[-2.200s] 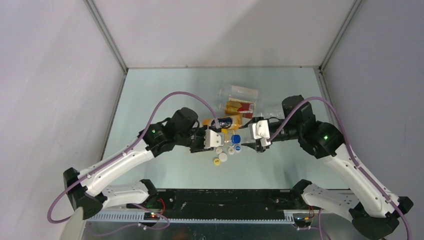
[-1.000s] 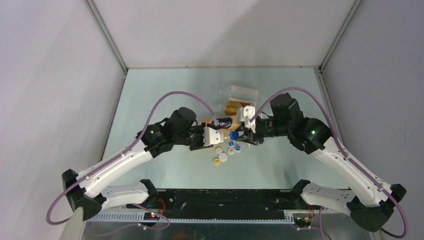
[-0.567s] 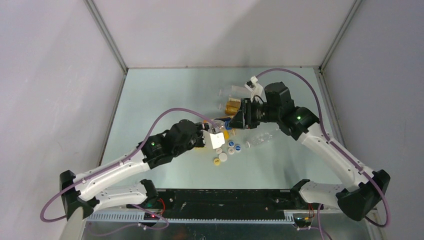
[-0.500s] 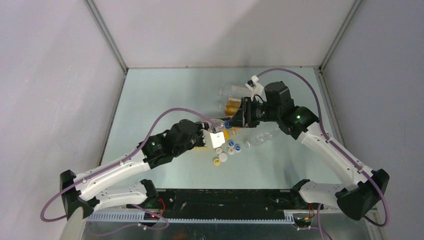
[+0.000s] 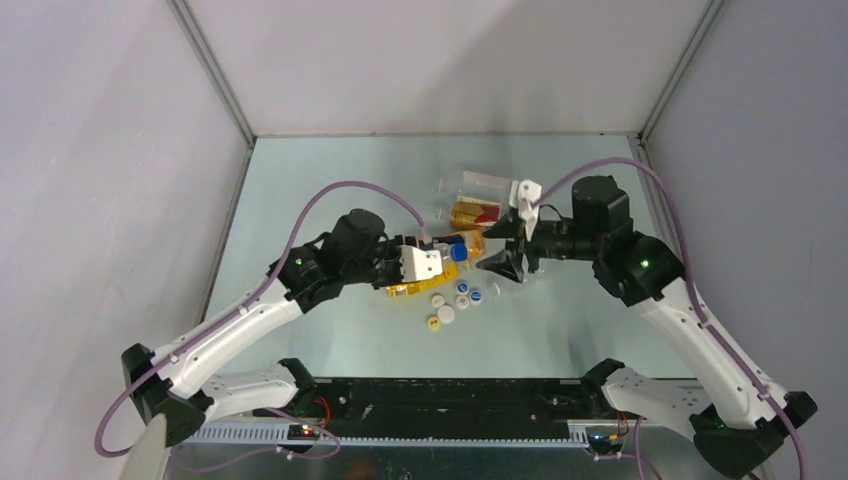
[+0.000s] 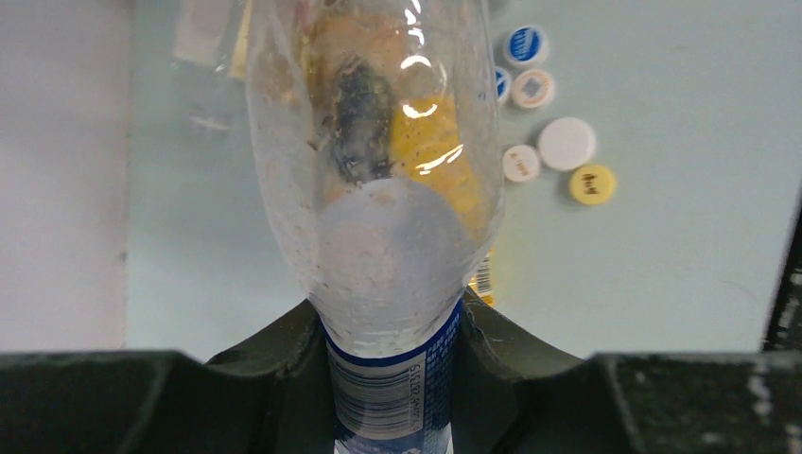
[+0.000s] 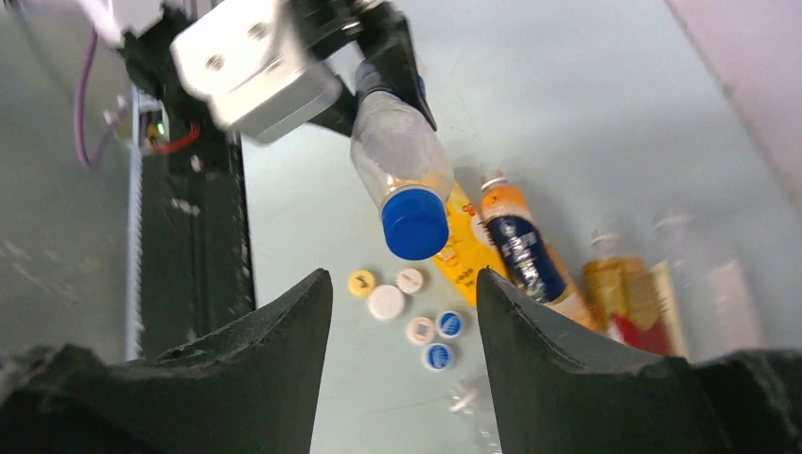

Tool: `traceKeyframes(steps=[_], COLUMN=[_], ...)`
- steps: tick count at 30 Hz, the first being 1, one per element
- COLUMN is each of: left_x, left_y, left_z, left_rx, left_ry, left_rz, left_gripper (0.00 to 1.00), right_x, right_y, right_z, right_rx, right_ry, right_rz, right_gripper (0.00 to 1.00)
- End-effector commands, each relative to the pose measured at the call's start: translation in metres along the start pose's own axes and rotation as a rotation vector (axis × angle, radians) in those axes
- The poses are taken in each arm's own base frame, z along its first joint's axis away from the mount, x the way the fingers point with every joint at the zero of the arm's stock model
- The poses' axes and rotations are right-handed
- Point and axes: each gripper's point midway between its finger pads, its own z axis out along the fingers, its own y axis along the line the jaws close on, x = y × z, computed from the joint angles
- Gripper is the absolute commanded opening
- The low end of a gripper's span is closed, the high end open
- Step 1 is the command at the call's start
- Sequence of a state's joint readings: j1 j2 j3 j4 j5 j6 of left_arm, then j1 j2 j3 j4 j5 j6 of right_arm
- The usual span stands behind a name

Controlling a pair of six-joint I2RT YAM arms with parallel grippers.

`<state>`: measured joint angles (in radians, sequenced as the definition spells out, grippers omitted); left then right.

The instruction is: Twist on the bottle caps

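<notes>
My left gripper is shut on a clear bottle with a blue label, gripping it low on the body and holding it above the table. A blue cap sits on that bottle's neck. My right gripper is open and empty, a short way back from the capped end, level with it. Several loose bottle caps lie on the table below: a yellow one, white ones and blue ones.
Other bottles lie behind the caps: an orange-yellow one, an orange one with a dark-blue label, a gold-and-red one and a clear one. Another clear bottle lies under my right gripper.
My right gripper has opened and drawn back to the right, leaving the blue cap on the bottle. The left arm has shifted slightly, still holding the bottle.
</notes>
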<state>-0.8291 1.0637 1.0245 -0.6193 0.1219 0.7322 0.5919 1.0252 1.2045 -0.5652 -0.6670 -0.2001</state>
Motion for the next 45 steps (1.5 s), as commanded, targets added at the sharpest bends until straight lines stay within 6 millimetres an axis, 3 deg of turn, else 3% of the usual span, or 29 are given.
traceKeyframes(steps=[1, 9, 27, 33, 37, 40, 44, 45], left_x=[-0.025, -0.039, -0.048, -0.047, -0.041, -0.036, -0.04, -0.033], left_y=[-0.028, -0.045, -0.043, -0.036, -0.024, -0.012, 0.011, 0.018], left_z=[-0.007, -0.007, -0.008, -0.007, -0.005, -0.006, -0.009, -0.011], left_rx=[0.207, 0.343, 0.356, 0.315, 0.216, 0.086, -0.134, -0.199], left_ry=[-0.105, -0.146, -0.173, -0.157, -0.117, -0.088, -0.081, -0.044], left_rz=[-0.043, -0.061, -0.071, -0.079, -0.072, -0.046, 0.025, 0.036], left_gripper=[0.07, 0.09, 0.09, 0.09, 0.09, 0.09, 0.09, 0.09], right_x=[0.012, 0.014, 0.026, 0.022, 0.015, 0.003, -0.009, -0.009], right_y=[0.023, 0.033, 0.049, 0.049, 0.042, 0.023, -0.004, -0.009], right_z=[-0.008, -0.002, 0.008, 0.013, 0.019, 0.027, 0.034, 0.037], right_rx=[-0.178, -0.238, -0.341, -0.333, -0.261, -0.12, 0.084, 0.11], right_ry=[-0.008, -0.04, -0.028, -0.036, -0.021, -0.026, -0.064, -0.069], right_rz=[-0.445, -0.664, -0.648, -0.593, -0.382, -0.175, 0.29, 0.378], right_gripper=[0.6, 0.58, 0.4, 0.19, 0.01, 0.0, 0.0, 0.0])
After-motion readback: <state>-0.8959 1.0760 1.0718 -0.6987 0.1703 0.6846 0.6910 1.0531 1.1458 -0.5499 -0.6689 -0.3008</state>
